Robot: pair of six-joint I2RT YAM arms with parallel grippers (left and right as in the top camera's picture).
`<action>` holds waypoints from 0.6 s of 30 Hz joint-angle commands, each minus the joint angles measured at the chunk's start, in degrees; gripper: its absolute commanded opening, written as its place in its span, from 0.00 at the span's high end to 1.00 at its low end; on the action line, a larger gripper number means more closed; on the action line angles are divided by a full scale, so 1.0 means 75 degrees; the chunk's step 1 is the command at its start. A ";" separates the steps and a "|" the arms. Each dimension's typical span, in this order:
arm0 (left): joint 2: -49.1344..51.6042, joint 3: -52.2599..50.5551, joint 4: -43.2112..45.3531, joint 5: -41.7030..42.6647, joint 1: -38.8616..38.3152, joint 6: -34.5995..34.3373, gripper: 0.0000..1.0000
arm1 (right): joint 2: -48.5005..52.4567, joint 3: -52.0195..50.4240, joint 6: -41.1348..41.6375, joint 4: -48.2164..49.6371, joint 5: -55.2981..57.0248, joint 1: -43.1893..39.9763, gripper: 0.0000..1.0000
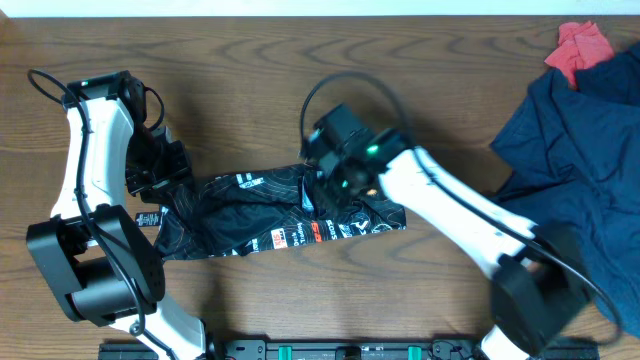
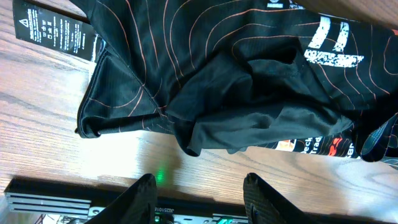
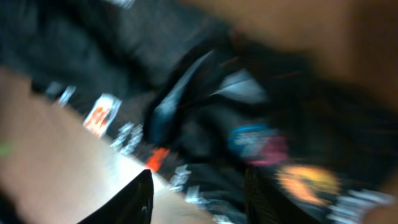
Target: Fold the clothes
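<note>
two arms bend over a wooden table (image 1: 250, 60), and one black jersey (image 1: 250, 215) lies bunched in a long crumpled band across the middle of the overhead frame, a little below centre. its thin orange contour lines and its white and orange lettering show along the lower edge. the left gripper (image 1: 168, 165) sits at the band's left end. in the left wrist view its fingers (image 2: 142, 200) are part open at the bottom of the frame, with only bare wood and a dark rail (image 2: 50, 194) between them. the jersey fills the upper part of that frame, apart from the fingertips. a black care tag (image 2: 56, 28) with white print lies at the upper left there, beside the cloth's edge. the right gripper (image 1: 338, 180) is over the jersey, just right of centre in the overhead view. the right wrist view is badly blurred, yet its fingers (image 3: 134, 199) stand apart with dark printed cloth past them; whether they touch it cannot be told. a navy garment (image 1: 590, 130) lies heaped at the right edge, well apart from the jersey, with a small red cloth (image 1: 582, 45) at its top in the upper right corner.
</note>
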 commanded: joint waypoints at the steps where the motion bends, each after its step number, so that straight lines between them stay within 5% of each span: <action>1: 0.0070 0.0006 -0.0038 -0.0093 -0.0020 0.0076 0.52 | -0.0090 0.0017 0.0341 -0.0029 0.1107 -0.0420 0.59; 13: 0.0070 0.0006 -0.0047 -0.0093 -0.0020 0.0076 0.53 | 0.1373 -0.0431 0.0388 -0.0224 -0.1134 0.0353 0.64; 18: 0.0070 0.0006 -0.0041 -0.0096 -0.0020 0.0076 0.52 | 0.1174 -0.0391 0.0408 -0.0326 -0.0898 0.0653 0.63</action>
